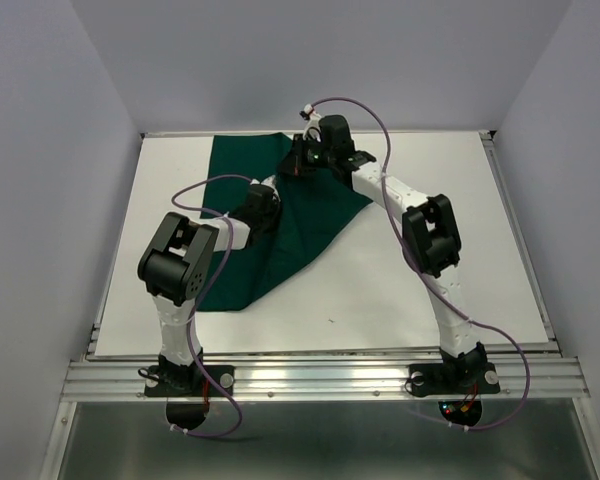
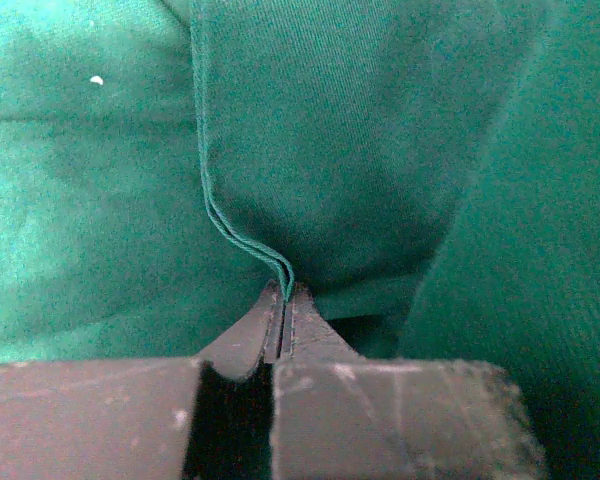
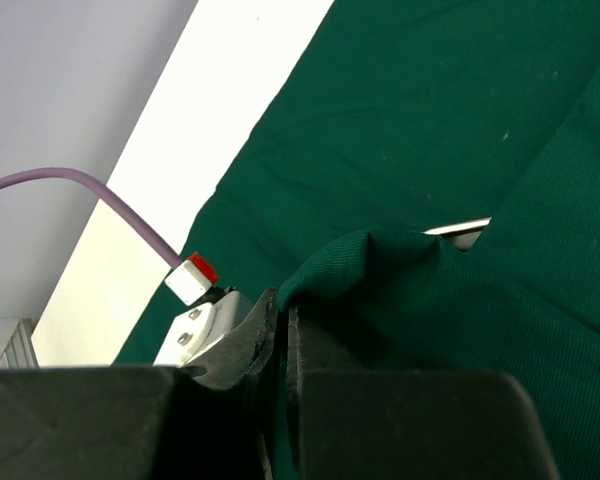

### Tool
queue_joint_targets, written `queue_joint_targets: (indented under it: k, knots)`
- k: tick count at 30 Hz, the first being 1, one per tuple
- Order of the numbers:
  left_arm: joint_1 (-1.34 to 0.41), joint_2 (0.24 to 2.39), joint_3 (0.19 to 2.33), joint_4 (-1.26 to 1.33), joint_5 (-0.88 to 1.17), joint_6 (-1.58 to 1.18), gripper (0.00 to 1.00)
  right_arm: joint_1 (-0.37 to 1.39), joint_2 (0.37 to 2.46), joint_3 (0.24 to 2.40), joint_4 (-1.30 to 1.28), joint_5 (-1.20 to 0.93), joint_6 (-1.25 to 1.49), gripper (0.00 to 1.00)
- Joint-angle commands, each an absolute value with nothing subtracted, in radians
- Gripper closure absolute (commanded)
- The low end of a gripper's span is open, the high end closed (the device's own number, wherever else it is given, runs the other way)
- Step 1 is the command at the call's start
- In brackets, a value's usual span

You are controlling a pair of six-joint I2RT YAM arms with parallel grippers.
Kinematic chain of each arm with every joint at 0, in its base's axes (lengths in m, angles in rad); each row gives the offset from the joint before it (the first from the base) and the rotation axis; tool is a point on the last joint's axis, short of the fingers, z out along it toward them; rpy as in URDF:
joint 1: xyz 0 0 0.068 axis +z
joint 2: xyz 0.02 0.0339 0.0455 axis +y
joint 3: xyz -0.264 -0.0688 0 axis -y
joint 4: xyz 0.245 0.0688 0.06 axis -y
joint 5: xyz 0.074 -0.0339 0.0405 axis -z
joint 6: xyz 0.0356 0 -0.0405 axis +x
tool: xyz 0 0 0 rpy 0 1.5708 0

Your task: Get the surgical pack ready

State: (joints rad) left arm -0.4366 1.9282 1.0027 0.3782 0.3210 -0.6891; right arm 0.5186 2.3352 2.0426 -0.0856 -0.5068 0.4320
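Both sets of jaws tight on the green drape [image 1: 310,225] — under a fold, one unidentifiable steel sliver [image 3: 458,228].

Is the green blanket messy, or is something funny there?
Yes, a bit. The green drape lies crooked and bunched on the table, not flat, because the left gripper and right gripper each pinch a fold. A thin shiny metal edge peeks out under one fold; what it is I cannot tell.
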Motion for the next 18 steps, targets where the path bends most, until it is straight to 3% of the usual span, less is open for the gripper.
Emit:
queue_joint_targets:
  k: [1,6,11,18]
  knots:
    - [-0.439,1.864,0.974,0.371,0.327,-0.666,1.0,0.534,2.372,2.109,-0.063,-0.535,0.416,0.99]
    - [-0.431,1.852,0.976,0.339,0.301,-0.667,0.99,0.543,2.387,2.108,-0.075,-0.54,0.407,0.99]
    - [-0.431,1.815,0.956,0.307,0.278,-0.664,0.71,0.543,2.388,2.102,-0.077,-0.549,0.407,0.99]
    - [-0.431,1.726,0.904,0.2,0.195,-0.653,0.68,0.543,2.381,2.095,-0.078,-0.558,0.402,0.99]
